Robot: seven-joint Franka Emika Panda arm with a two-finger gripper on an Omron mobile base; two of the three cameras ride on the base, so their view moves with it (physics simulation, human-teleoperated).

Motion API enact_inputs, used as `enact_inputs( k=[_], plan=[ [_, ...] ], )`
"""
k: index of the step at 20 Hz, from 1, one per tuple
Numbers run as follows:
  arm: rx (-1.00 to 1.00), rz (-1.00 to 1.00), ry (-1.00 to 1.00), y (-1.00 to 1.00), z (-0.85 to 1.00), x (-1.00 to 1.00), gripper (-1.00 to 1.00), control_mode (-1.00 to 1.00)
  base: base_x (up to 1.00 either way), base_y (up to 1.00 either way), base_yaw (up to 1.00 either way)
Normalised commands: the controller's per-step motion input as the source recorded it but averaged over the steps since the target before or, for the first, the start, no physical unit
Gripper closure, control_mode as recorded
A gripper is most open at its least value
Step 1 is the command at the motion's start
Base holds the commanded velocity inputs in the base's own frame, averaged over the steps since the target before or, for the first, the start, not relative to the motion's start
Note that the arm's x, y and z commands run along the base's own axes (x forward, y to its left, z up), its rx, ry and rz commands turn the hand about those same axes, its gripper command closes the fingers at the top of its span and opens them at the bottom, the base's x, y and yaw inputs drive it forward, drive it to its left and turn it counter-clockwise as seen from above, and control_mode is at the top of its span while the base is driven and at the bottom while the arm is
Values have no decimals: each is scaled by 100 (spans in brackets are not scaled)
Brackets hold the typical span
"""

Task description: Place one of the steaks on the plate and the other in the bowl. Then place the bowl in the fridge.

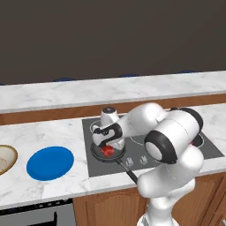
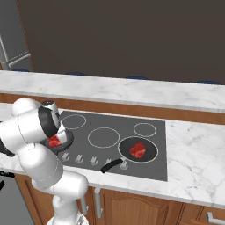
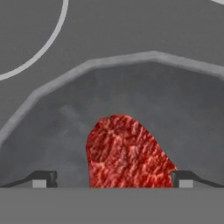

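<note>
Two dark frying pans sit on the stove. One steak [image 3: 124, 153] lies in the left pan [image 1: 99, 155], and my gripper [image 3: 113, 181] hangs low over it, open, its fingertips [image 3: 43, 178] standing on either side of the meat. From the sides, the gripper [image 1: 107, 146] sits just above that pan's steak [image 2: 54, 141]. The other steak [image 2: 137, 150] rests in the right pan [image 2: 151, 154]. Left of the stove on the counter lies the blue plate [image 1: 50, 163]. The tan bowl [image 1: 5, 160] is cut off at the left edge. The grey fridge [image 2: 13, 35] stands far left.
The grey cooktop [image 2: 110, 123] has burner rings and knobs along its front. The right pan's handle [image 2: 110, 165] points toward the counter's front edge. A raised marble ledge [image 1: 110, 90] runs behind the stove. My arm [image 1: 172, 141] hides much of the cooktop's right side.
</note>
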Motion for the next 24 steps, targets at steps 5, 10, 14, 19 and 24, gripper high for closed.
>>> enact_inputs(
  k=[5,10,14,19,24],
  plan=[
    [0,-1,0,0,-18,18,-100,-100,0,0,0],
    [0,-1,1,0,-22,9,100,-100,0,0,0],
    [0,0,0,0,-24,0,100,-100,0,0,0],
    [0,0,0,0,-8,0,100,-100,0,0,0],
    [0,0,-2,0,10,-16,100,-100,0,0,0]
  ],
)
